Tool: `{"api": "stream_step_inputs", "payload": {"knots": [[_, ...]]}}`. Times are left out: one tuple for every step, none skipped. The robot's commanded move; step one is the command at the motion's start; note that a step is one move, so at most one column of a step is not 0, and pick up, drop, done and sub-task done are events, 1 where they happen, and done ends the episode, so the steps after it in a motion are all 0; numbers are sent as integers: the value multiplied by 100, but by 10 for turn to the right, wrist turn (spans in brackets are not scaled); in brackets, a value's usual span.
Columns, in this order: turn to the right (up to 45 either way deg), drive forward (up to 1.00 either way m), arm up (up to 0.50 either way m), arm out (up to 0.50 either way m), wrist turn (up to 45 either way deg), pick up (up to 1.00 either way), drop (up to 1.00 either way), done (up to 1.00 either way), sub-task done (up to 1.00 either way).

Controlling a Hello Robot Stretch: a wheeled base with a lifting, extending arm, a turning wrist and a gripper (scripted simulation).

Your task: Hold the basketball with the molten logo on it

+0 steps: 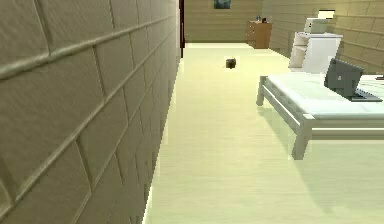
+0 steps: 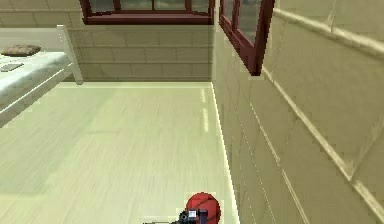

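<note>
- I see a red ball (image 2: 204, 204) low at the arm side view's bottom edge, near the brick wall (image 2: 300, 120). Its markings are too small to read.
- The gripper (image 2: 189, 216) shows dark against it. I cannot tell the fingers' state or whether it holds anything.
- In the forward view, a laptop (image 1: 345, 78) sits on the bed (image 1: 300, 102).

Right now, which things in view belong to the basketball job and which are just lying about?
Job: red round ball; dark gripper at it, cannot tell whether holding.
Lying about: white-framed bed, open grey laptop on it, small dark object on the floor, brown wooden cabinet.
</note>
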Motion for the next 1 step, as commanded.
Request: {"api": "stream_step_inputs", "payload": {"knots": [[0,0,0,0,450,0,0,0,0]]}}
